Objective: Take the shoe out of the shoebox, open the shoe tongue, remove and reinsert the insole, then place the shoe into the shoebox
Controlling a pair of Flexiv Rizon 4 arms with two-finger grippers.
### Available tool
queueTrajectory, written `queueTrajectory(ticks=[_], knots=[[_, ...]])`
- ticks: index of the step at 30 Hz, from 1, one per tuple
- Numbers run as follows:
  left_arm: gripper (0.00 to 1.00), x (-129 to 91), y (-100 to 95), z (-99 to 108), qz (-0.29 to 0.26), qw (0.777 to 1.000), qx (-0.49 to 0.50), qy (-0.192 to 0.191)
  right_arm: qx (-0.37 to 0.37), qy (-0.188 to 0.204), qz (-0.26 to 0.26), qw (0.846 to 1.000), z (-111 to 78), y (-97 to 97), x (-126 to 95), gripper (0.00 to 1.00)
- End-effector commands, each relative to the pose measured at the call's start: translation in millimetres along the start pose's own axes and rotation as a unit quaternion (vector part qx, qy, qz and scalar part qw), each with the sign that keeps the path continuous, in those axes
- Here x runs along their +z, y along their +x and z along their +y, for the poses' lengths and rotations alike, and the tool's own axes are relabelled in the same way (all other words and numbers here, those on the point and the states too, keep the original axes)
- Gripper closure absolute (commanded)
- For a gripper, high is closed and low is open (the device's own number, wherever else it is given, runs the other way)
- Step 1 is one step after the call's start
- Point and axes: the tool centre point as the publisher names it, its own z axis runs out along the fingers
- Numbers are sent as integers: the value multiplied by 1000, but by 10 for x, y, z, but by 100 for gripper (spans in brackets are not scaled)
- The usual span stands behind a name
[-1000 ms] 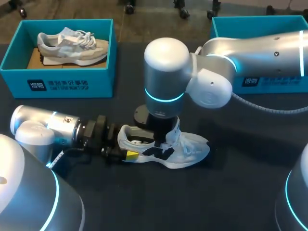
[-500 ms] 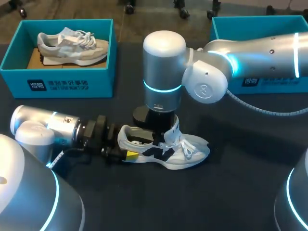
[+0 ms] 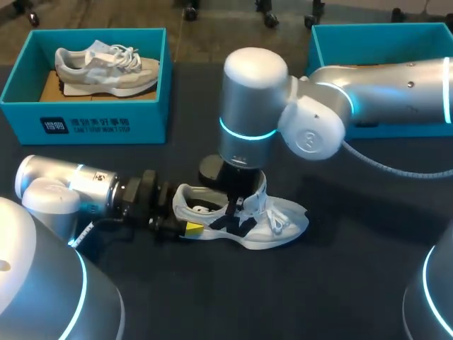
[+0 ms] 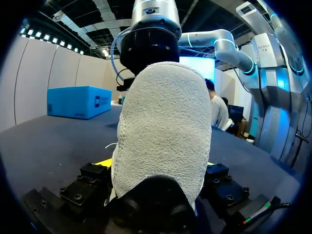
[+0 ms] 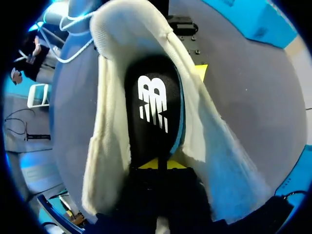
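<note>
The left gripper (image 4: pixel 156 165) clamps the white sneaker (image 4: pixel 161 122) heel between wide-spread fingers. The right gripper (image 5: pixel 158 165) meets its black insole (image 5: pixel 153 107), grip unclear.

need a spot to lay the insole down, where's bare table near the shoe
Bare table in front of the shoe, and past its toe below the grey cable. Crowded at the heel, around the left tool and right tool.

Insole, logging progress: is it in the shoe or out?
In: the right wrist view shows the black insole lying inside the white shoe.
</note>
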Motion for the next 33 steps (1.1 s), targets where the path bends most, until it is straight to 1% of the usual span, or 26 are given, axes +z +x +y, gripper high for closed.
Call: queueTrajectory(ticks=[1,2,3,8,10,12,15,17,19,22,28,30,33], knots=[[100,35,-30,86,-1,1000,0,1,3,-42,-16,999,-137,122,-176,100],[100,35,-30,86,-1,1000,0,1,4,-42,-17,999,-140,125,-197,100],[100,35,-30,86,-1,1000,0,1,2,-54,-24,998,-145,135,-248,100],[100,35,-30,86,-1,1000,0,1,-3,-78,-35,996,-162,133,-373,100],[100,35,-30,86,-1,1000,0,1,-14,-100,-40,994,-167,119,-420,100],[100,35,-30,86,-1,1000,0,1,-17,-103,-39,994,-165,107,-448,100],[100,35,-30,86,-1,1000,0,1,-32,-123,-39,991,-154,86,-478,100],[100,35,-30,86,-1,1000,0,1,-35,-134,-40,990,-171,68,-487,100],[100,35,-30,86,-1,1000,0,1,-35,-136,-37,989,-192,47,-493,100],[100,35,-30,86,-1,1000,0,1,-49,-154,-38,986,-206,33,-525,100],[100,35,-30,86,-1,1000,0,1,-83,-169,-40,981,-147,31,-605,100],[100,35,-30,86,-1,1000,0,1,-90,-163,-37,982,-126,18,-626,100],[100,35,-30,86,-1,1000,0,1,-102,-168,-38,980,-108,7,-664,100]])
